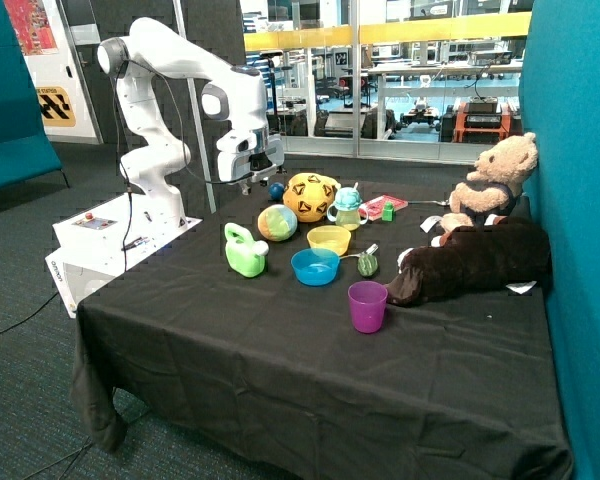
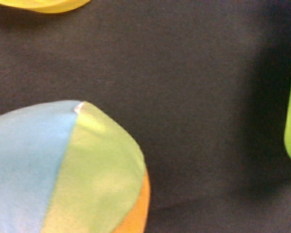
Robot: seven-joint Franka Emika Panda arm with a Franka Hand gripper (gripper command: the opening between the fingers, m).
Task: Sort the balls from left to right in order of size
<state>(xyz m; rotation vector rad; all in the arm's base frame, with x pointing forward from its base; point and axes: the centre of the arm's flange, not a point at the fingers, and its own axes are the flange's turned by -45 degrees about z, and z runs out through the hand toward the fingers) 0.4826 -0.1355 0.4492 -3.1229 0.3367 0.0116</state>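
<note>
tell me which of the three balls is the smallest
The dark blue ball, just below the gripper, beside the much larger yellow soccer ball. The pastel ball is mid-sized.

Three balls [image 1: 277, 222], two bowls [image 1: 315, 266]

A table draped in a black cloth [image 1: 280, 350] carries everything. On it lie 3 balls: a tiny dark blue ball [image 1: 276, 190], a large yellow soccer-style ball with dark patches [image 1: 311, 197] just beside it, and a medium pastel fabric ball [image 1: 277, 223] in front. Near these sit a green toy watering can [image 1: 244, 250], a round yellow bowl [image 1: 329, 240], a round blue bowl [image 1: 315, 266] and a purple plastic cup [image 1: 367, 306]. A dark brown plush toy [image 1: 470, 262] and a tan teddy bear [image 1: 495, 180] rest at the far side.
</note>
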